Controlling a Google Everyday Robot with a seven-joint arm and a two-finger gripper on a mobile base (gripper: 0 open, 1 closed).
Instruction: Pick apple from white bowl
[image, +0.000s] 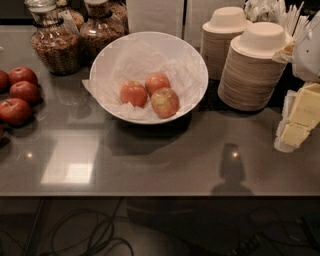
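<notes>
The white bowl (106, 62) stands at the back middle of the counter, lined with crumpled white paper. Three apples lie in it. The apple (133, 93) on the left is evenly orange-red. A second orange-red apple (157, 82) lies behind it, and a third (165, 102) with a yellow-green patch lies at the front right. My gripper (297, 122) hangs at the right edge of the view, cream-yellow below the white arm (309, 50). It is well to the right of the bowl and holds nothing that I can see.
Several dark red apples (19, 95) lie at the left edge. Two glass jars (55, 42) stand behind the bowl on the left. Two stacks of beige disposable bowls (252, 70) stand to the right of the bowl. The counter's front edge (160, 195) runs across the lower view.
</notes>
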